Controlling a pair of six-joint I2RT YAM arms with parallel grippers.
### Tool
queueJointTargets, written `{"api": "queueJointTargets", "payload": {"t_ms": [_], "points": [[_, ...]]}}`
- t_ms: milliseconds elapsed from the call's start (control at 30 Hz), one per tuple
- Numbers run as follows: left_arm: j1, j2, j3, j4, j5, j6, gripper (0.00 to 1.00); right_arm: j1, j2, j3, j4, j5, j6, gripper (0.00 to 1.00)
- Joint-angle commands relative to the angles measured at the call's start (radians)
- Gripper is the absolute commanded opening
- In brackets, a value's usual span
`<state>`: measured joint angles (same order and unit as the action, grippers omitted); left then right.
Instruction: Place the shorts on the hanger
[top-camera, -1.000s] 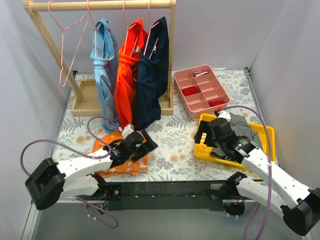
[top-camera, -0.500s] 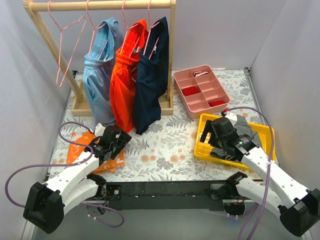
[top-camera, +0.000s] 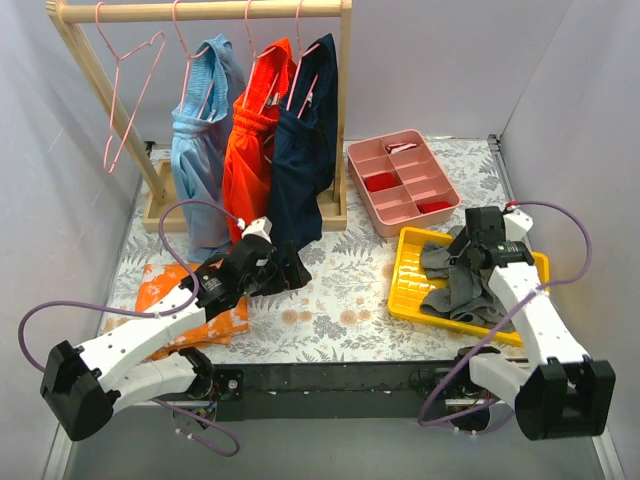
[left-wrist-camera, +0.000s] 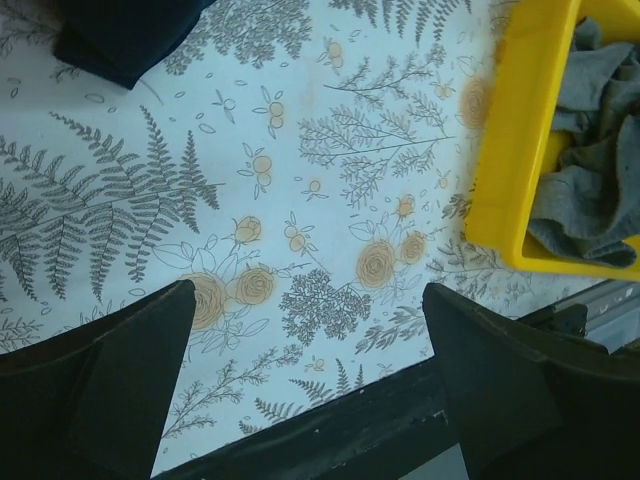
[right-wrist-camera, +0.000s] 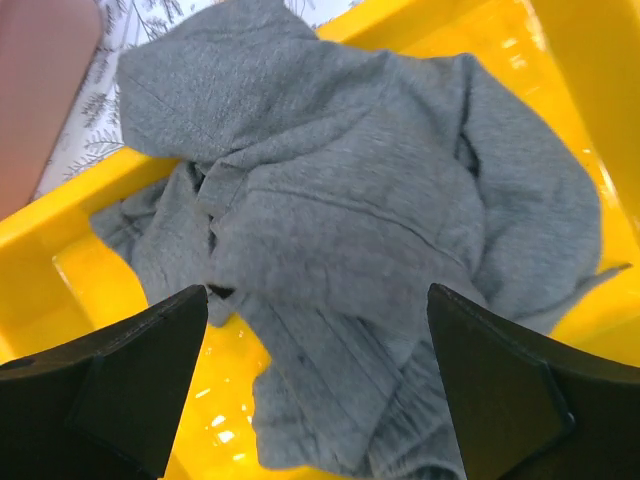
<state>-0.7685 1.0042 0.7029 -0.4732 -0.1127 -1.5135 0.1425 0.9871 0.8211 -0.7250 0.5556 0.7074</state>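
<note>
**Status: task not started.**

1. At the far left, the hanger (top-camera: 132, 98) is hanging bare on the wooden rail (top-camera: 200, 11). It is carrying no garment.
2. Further right along the rail, a light blue garment (top-camera: 198, 150), an orange garment (top-camera: 250, 150) and a navy garment (top-camera: 308, 150) are occupying other hangers. These play no part in the job.
3. Below them, an orange cloth with white blotches (top-camera: 195, 305) is lying flat on the table (top-camera: 350, 290).
4. The left gripper (top-camera: 285, 272) is hovering over the table near the hem of the navy garment. Its wrist view is showing both fingers spread wide, with only the floral table surface between them. It is holding nothing.
5. To the right, the shorts (top-camera: 465, 285) are lying crumpled in the yellow tray (top-camera: 405, 300), well apart from the hanger.
6. The right gripper (top-camera: 478, 240) is hanging over the shorts. Its fingers are spread wide with the grey fabric below them, and nothing is being gripped. Whether the tips are touching the cloth cannot be told.

**Remaining work, as judged:** everything. The shorts are waiting to be grasped, lifted out of the tray, carried across the table to the rail and draped over or threaded onto the hanger. The loose folds are likely to make a clean grasp of the waistband difficult.
</note>
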Motion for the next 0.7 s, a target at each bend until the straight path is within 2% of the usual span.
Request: {"api": "queueJointTargets", "payload": {"t_ms": [0, 33, 67, 100, 133, 167, 200, 333, 467, 667], "points": [[-0.005, -0.009, 0.119, -0.036, 0.07, 0.125, 0.98, -0.043, 0.169, -0.022, 0.156, -0.061, -0.023, 0.95], [-0.005, -0.009, 0.13, -0.039, 0.079, 0.153, 0.98, -0.043, 0.191, -0.011, 0.15, -0.072, -0.02, 0.83], [-0.005, -0.013, 0.147, -0.038, 0.094, 0.173, 0.98, -0.044, 0.208, 0.013, 0.139, -0.075, -0.028, 0.62], [-0.003, -0.012, 0.156, -0.027, 0.111, 0.183, 0.98, -0.043, 0.182, 0.019, 0.145, -0.079, -0.039, 0.49], [-0.005, -0.007, 0.161, -0.019, 0.111, 0.209, 0.98, -0.044, 0.161, 0.033, 0.156, -0.077, -0.067, 0.2], [-0.005, -0.004, 0.165, -0.01, 0.149, 0.219, 0.98, -0.043, 0.118, 0.041, 0.162, -0.083, -0.08, 0.05], [-0.005, 0.011, 0.173, 0.017, 0.184, 0.228, 0.98, -0.043, 0.101, 0.059, 0.141, -0.094, -0.089, 0.01], [-0.028, 0.06, 0.187, 0.155, 0.272, 0.263, 0.93, -0.043, 0.047, 0.221, 0.061, -0.226, -0.109, 0.01], [-0.095, 0.158, 0.245, 0.315, 0.288, 0.28, 0.87, -0.041, 0.018, 0.35, 0.006, -0.316, -0.124, 0.01], [-0.176, 0.36, 0.343, 0.54, 0.263, 0.335, 0.85, -0.043, 0.039, 0.513, -0.054, -0.428, -0.134, 0.01]]}}
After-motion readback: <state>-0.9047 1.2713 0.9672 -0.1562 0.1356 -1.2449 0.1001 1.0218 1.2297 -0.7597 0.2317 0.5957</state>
